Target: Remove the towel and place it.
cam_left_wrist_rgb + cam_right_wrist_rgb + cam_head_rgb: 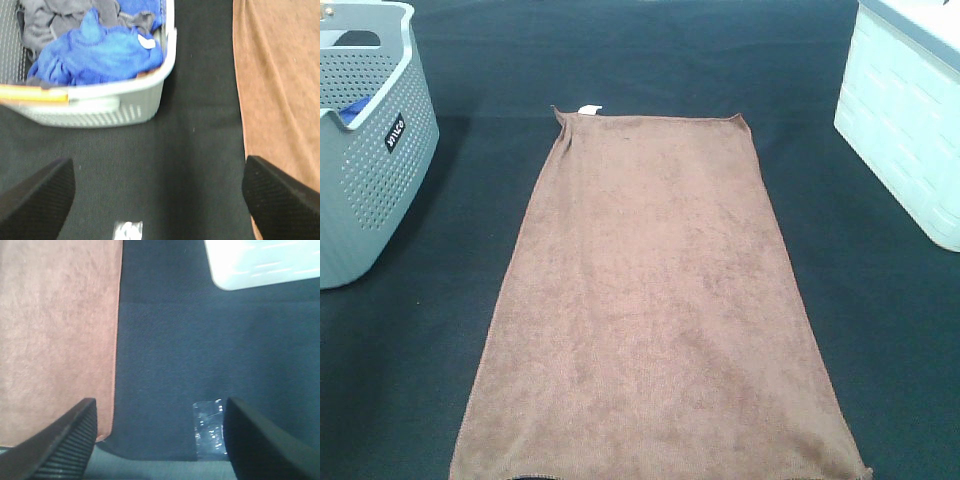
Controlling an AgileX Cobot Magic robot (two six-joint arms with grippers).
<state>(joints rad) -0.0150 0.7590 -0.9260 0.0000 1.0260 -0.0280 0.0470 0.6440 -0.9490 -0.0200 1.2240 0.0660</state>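
Note:
The brown towel (pixel 655 300) lies flat and spread out lengthwise down the middle of the dark table, its small white tag (pixel 589 109) at the far left corner. Neither arm shows in the exterior high view. In the left wrist view my left gripper (pixel 157 195) is open over bare dark cloth, with the towel's long edge (pixel 280 85) beside one finger. In the right wrist view my right gripper (pixel 160 440) is open above bare cloth too, one finger near the towel's near corner (pixel 55 340). Nothing is held.
A grey perforated basket (pixel 365 150) stands at the left, holding blue and grey cloth (pixel 100 50). A white basket (pixel 910 120) stands at the right (pixel 260 262). Small clear tape patches (pixel 207 427) (pixel 127 231) lie on the dark cover near the table's front edge.

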